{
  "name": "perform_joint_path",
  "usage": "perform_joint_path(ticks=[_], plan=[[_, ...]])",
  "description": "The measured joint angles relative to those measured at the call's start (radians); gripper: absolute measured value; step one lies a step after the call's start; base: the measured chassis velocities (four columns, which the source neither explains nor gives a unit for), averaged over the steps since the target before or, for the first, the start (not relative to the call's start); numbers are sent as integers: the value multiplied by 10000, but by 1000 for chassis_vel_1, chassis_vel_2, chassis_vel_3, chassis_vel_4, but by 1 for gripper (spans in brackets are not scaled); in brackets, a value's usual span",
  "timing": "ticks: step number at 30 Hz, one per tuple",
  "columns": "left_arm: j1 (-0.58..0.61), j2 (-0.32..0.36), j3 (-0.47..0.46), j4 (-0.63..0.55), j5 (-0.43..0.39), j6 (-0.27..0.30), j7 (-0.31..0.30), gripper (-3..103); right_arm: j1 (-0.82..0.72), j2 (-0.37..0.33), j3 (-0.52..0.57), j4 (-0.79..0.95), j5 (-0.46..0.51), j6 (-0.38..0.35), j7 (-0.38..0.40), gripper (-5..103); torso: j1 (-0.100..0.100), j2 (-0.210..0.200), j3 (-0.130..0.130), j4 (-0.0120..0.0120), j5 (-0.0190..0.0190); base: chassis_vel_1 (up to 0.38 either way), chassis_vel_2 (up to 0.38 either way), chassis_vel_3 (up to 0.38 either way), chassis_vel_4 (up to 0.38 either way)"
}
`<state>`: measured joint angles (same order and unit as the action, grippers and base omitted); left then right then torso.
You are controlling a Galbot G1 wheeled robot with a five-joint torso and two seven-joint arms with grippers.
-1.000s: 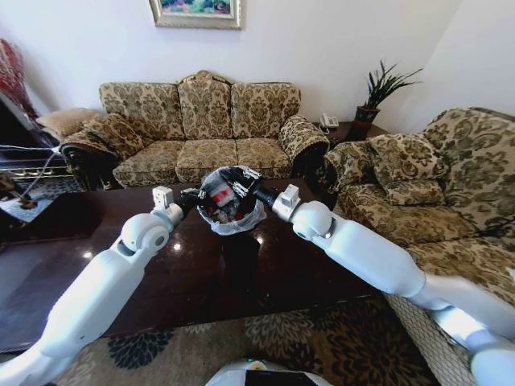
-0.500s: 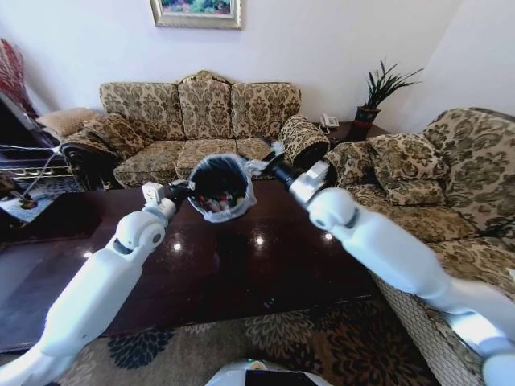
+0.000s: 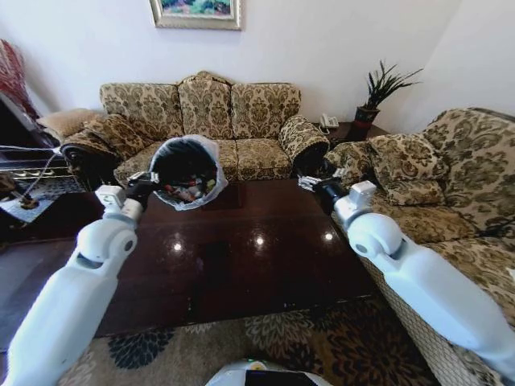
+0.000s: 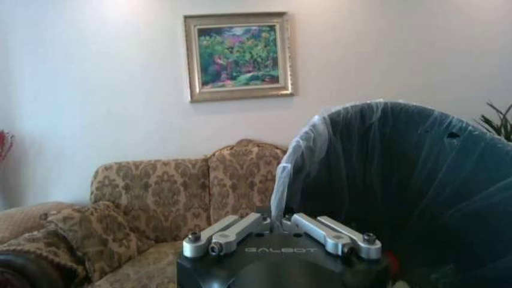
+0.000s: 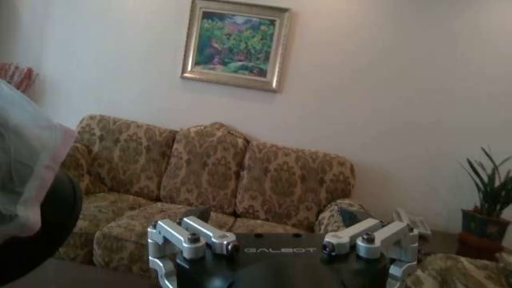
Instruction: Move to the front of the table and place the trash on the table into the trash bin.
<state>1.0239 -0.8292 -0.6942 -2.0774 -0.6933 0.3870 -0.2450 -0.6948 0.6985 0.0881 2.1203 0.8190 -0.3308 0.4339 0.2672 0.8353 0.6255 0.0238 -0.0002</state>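
The room: a floral three-seat sofa (image 3: 201, 129) stands against the far wall beneath a framed painting (image 3: 195, 11), a matching armchair (image 3: 451, 177) stands to the robot's right, and a potted plant (image 3: 378, 92) occupies the corner between them. A patterned rug (image 3: 322, 346) lies under the near edge of the counter (image 3: 241, 265), whose glossy dark top reflects ceiling lights and carries no loose scraps in the part visible from the head.

The trash bin (image 3: 187, 170) is held clear above the counter's far left, tilted with its mouth toward the robot; the trash (image 3: 183, 191) lies pooled at its lower inside wall. The left hand (image 3: 141, 189) is clamped on the bin's rim and white liner, its fingers (image 4: 240, 231) drawn together there.

The right hand (image 3: 315, 183) hovers over the counter's far right, well apart from the bin, its fingers (image 5: 188, 237) spread wide with nothing between them.

Risk, as judged: a single-sided rim grip on a tilted bin may let it swing or slip, and further tilt would spill scraps back onto the counter; the thin liner could also pull loose.
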Motion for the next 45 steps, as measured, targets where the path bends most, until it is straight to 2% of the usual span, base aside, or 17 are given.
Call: perform_joint_path(ticks=[2,4,7,11,25,30,32,34,45], plan=[[2,89,53,-85,-214,39,-196,2,-860,33,609,196,-239,5,-35,100,2,0,1,-7,4,31,-45,-43,64],[4,100,74,-105,-245,48,-224,2,-1043,52,724,237,-294,11,-53,100,2,0,1,-9,5,46,-64,-56,75],[56,113,181,-179,-314,89,-306,2,-1870,166,1181,386,-574,73,-140,100,3,-1,2,-6,3,91,-132,-116,130],[141,91,191,-255,-317,154,-304,2,-2123,214,1298,404,-734,174,-211,100,2,0,1,1,1,157,-169,-174,196],[228,-30,278,-425,-253,271,-330,2,-2030,239,1193,309,-853,297,-383,100,-44,-101,-57,1,3,265,-211,-213,277],[241,-82,459,-546,-150,238,-429,2,-2003,250,1052,215,-1026,698,-740,100,-60,-131,-77,10,2,197,-101,-81,201],[235,-124,501,-581,-142,229,-438,2,-1981,262,1005,164,-1047,754,-778,100,-63,-131,-80,6,2,107,-22,-38,75],[239,-197,546,-598,-131,204,-438,2,-1895,265,922,40,-1137,770,-858,100,-60,-134,-78,-12,2,0,0,0,0],[347,-269,564,-680,-91,118,-391,2,-1264,262,186,-147,-1517,679,-854,100,-56,-137,-73,2,1,4,3,-6,-4]])
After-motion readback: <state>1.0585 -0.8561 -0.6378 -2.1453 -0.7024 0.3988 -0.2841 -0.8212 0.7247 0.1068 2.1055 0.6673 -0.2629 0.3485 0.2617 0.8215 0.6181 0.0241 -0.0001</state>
